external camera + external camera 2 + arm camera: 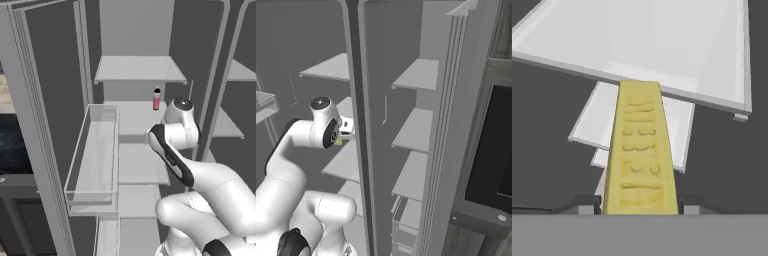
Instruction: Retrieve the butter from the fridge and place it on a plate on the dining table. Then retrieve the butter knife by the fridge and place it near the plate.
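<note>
The butter (639,150), a pale-yellow stick with embossed marks, runs lengthwise up the hand view, and my gripper (639,207) is shut on its near end, one finger on each side. Below it lie the fridge's pale shelves (662,45), which it does not touch. In the right base view a sliver of butter (339,142) shows under the hand, inside the open fridge (416,75). In the left base view the arm reaches into the fridge (140,70) at middle-shelf height. The plate, dining table and butter knife are out of view.
A small pink bottle (156,98) stands on a shelf just left of the hand. The open left door carries a clear bin (95,155). A dark centre post (356,125) stands right of the hand. A dark appliance front (491,150) lies beyond the right door.
</note>
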Motion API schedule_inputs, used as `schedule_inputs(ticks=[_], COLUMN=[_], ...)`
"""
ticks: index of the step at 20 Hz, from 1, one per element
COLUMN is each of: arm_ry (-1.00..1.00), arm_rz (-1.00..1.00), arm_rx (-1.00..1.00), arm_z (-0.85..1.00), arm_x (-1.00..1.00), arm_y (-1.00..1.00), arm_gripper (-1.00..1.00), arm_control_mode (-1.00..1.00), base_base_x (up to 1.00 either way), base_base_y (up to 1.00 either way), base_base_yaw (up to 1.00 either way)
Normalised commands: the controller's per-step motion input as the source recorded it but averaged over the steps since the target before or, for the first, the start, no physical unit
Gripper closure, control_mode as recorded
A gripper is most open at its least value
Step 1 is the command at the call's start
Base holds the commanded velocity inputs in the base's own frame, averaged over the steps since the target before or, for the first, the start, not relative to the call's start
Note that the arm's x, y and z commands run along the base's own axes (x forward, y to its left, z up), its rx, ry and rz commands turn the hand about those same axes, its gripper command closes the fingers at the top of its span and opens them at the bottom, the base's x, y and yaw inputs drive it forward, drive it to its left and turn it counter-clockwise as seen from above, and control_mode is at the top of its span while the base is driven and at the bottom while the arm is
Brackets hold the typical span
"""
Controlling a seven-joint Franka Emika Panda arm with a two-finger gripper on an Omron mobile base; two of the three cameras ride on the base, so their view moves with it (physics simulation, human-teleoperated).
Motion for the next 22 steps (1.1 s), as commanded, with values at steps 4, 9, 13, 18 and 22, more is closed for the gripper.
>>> schedule_inputs(ticks=[4,9,13,18,22], arm_ry=[0.16,0.08,0.16,0.08,0.00], arm_rz=[-0.01,-0.05,-0.08,-0.09,-0.10], arm_rx=[-0.07,-0.16,-0.05,0.04,0.13], arm_z=[0.12,0.00,0.00,-0.01,0.00], arm_x=[-0.74,-0.71,-0.42,-0.28,-0.39], arm_y=[-0.20,-0.22,-0.29,-0.46,-0.52], arm_gripper=[1.00,1.00,1.00,1.00,1.00], arm_control_mode=[-1.00,-1.00,-1.00,-1.00,-1.00], base_base_x=[0.00,0.00,0.00,0.00,0.00], base_base_y=[0.00,0.00,0.00,0.00,0.00], base_base_yaw=[0.00,0.00,0.00,0.00,0.00])
